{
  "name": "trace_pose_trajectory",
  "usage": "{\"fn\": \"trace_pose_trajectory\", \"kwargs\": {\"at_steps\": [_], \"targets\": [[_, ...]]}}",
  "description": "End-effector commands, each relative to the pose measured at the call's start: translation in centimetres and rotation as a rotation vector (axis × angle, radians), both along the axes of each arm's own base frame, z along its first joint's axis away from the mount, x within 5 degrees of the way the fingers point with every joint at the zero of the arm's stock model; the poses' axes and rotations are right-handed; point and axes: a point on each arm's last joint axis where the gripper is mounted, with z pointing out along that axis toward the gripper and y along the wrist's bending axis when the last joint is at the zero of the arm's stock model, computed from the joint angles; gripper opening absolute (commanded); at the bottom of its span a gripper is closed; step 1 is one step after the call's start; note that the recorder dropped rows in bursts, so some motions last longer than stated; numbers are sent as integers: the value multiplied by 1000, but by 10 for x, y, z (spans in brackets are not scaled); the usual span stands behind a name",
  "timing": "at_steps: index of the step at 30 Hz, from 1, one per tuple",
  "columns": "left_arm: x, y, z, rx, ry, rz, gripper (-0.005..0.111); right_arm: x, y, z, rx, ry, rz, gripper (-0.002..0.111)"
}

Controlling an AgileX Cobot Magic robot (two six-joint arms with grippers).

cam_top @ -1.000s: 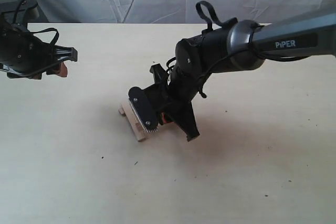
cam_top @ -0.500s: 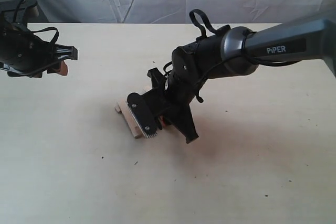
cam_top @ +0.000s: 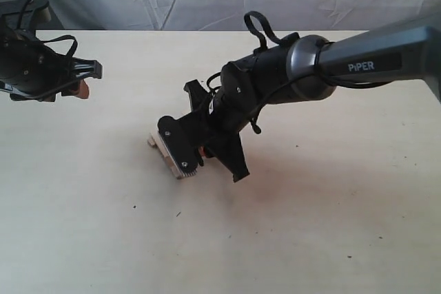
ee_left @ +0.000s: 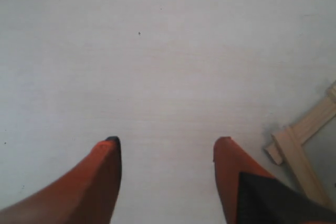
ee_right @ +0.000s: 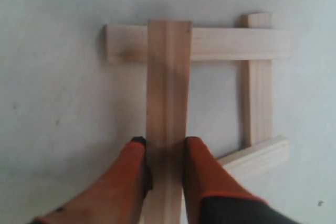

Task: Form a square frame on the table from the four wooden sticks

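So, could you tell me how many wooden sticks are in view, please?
4: the held stick in the right gripper, the cross stick under its far end, the side stick and the slanted stick beside it.

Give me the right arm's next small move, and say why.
Probably lower the held stick flat onto the table, ready to release. The right pincer is shut on it. Its free end already overlaps the cross stick, and with the side stick and the slanted stick it closes the fourth side of a rough square.
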Motion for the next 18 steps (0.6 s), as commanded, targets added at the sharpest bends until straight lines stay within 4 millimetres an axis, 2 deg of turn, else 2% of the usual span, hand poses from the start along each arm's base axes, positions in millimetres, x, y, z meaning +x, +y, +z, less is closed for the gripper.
{"fn": "trace_pose_trajectory", "kwargs": {"at_steps": [1,7,13,15,18], "targets": [[-1,-2,2,-7,-9,0,52,1,1,-5,-1,-4,1,-1],[-1,-2,2,-7,-9,0,52,2,2,-5,11,-14,-5,2],[-1,-2,2,-7,-9,0,52,2,2,-5,9,-9,-8,40],[-1,-2,2,-7,-9,0,52,2,2,-5,10,-10,-8,45],[-1,-2,2,-7,-9,0,52,3,2,4,29,-29,-12,45]]}}
